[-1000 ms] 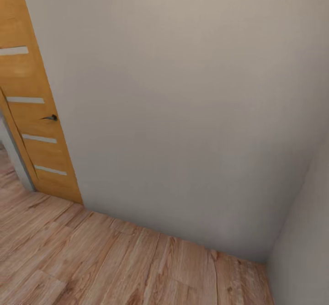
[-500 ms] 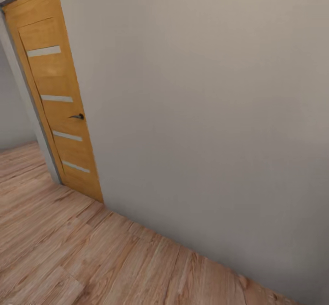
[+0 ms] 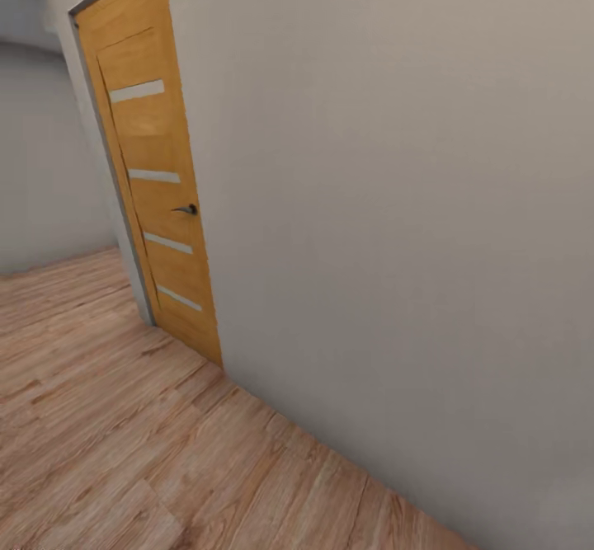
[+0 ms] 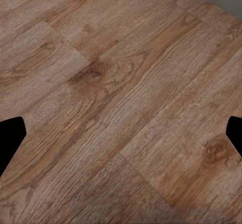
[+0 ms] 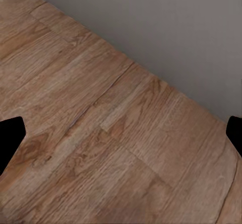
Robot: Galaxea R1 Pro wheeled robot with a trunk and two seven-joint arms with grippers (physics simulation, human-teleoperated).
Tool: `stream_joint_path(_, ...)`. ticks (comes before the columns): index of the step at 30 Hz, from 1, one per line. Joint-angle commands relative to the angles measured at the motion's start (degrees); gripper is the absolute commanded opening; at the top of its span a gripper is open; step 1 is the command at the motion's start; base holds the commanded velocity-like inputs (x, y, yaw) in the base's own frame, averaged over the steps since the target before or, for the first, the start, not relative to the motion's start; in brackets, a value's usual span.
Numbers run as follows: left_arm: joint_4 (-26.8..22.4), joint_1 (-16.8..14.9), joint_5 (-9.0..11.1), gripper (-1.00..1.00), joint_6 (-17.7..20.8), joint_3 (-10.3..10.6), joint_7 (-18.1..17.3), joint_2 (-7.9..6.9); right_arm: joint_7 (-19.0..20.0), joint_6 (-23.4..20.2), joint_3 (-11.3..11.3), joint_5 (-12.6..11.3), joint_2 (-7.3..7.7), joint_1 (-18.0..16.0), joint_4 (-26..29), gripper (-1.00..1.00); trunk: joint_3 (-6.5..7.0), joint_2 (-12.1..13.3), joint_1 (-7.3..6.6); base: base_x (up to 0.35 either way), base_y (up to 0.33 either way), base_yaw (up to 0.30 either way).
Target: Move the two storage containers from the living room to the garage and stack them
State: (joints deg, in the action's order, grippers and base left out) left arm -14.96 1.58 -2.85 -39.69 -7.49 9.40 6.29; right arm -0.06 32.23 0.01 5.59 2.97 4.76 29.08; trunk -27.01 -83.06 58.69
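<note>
— What stood at the left of the head view?

— A grey far wall (image 3: 49, 162), then an orange-brown wooden door (image 3: 157, 195) with four frosted stripes and a small dark handle (image 3: 186, 209). The door was set in a long pale grey wall (image 3: 396, 204) that ran across the rest of the view. Light wood plank flooring (image 3: 124, 443) met the foot of that wall.

— And the grippers?

— The left gripper (image 4: 121, 138) hung over the planks with its two dark fingertips (image 4: 10, 136) at opposite edges of its wrist view, spread wide, nothing between them. The right gripper (image 5: 121, 138) was likewise spread wide and empty, over planks just beside the base of the grey wall.

— Where were the containers?

— I could not tell; the views offered wall, door and wood flooring.
</note>
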Motion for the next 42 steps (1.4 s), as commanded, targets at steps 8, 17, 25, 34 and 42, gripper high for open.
stream_joint_path(8, -0.07, 0.02, -0.31, 1.00, -0.04, -0.16, 0.18, 0.04, -0.02, 0.03, -0.01, 0.30, 0.02, 0.07, 0.11, 1.00, -0.20, -0.02, 0.04, 0.315, 0.127, 0.290)
stream_joint_path(17, -0.07, 0.00, -0.32, 1.00, -0.04, -0.16, 0.18, 0.04, -0.02, 0.03, -0.01, 0.30, 0.02, 0.06, 0.13, 1.00, -0.22, -0.02, 0.04, 0.315, 0.128, 0.290)
stream_joint_path(25, -0.07, 0.01, -0.31, 1.00, 0.01, -0.16, 0.18, -0.06, -0.02, 0.03, -0.01, 0.30, 0.02, 0.06, 0.10, 1.00, -0.22, -0.02, 0.04, 0.315, 0.136, 0.292)
stream_joint_path(34, -0.07, 0.02, -0.31, 1.00, 0.00, -0.16, 0.18, -0.05, -0.02, 0.03, -0.01, 0.30, 0.02, 0.04, 0.11, 1.00, -0.22, -0.02, 0.04, 0.315, 0.149, 0.299)
stream_joint_path(42, -0.07, 0.00, -0.31, 1.00, 0.04, -0.19, 0.18, -0.08, -0.02, 0.03, -0.01, 0.30, 0.02, 0.06, 0.13, 1.00, -0.22, -0.02, 0.04, 0.315, 0.146, 0.300)
